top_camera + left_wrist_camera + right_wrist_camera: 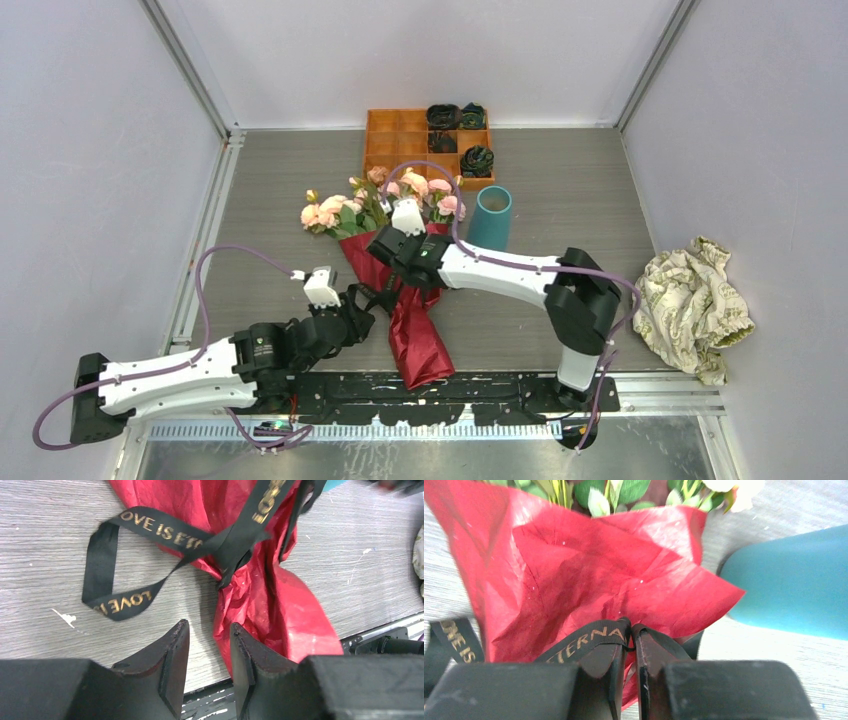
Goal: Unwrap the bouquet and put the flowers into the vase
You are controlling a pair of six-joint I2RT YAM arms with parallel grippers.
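An orange tray [400,135] sits at the back of the grey table [570,190], dark bundles [443,116] in some boxes. A crumpled flowery cloth [693,305] lies far right.

Showing dark red on the paper [420,345], gold lettering on the black ribbon [155,527]; blooming pink, peach and cream in the roses [325,212] above green leaves [634,487]; glowing teal on the vase [490,218], orange on the tray [385,140], green-printed cream on the cloth [695,300], grey wood-grain across the table [280,190].
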